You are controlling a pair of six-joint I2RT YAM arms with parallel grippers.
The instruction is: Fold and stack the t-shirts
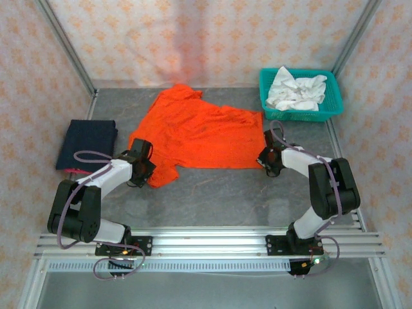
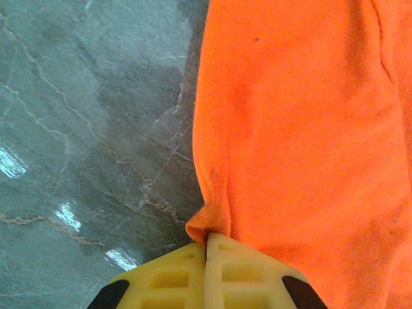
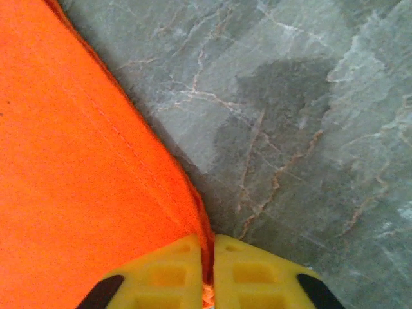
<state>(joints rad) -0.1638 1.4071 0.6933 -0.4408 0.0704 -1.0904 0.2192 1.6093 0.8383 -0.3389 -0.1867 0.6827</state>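
Top external view has the orange t-shirt (image 1: 199,135) spread crumpled across the middle of the table (image 1: 219,193), a grey stone-patterned slab with pale veins and a slight gloss. The cloth is soft, matte and finely knit, its outline irregular, with one sleeve reaching toward 12 o'clock. At 9 o'clock lies the navy t-shirt (image 1: 87,145), folded into a flat rectangle, apart from the orange one. At 1 o'clock stands a teal basket (image 1: 267,96) of plastic lattice, rectangular with flared walls, holding a rumpled white cloth (image 1: 296,90). The left gripper (image 1: 145,168) sits at the shirt's 7 o'clock corner; its wrist view shows the recessed yellow fingers (image 2: 174,277) pressed together, pinching a puckered fold of hem. The right gripper (image 1: 265,161), at the 4 o'clock corner, likewise clamps the stitched edge between its yellow fingers.
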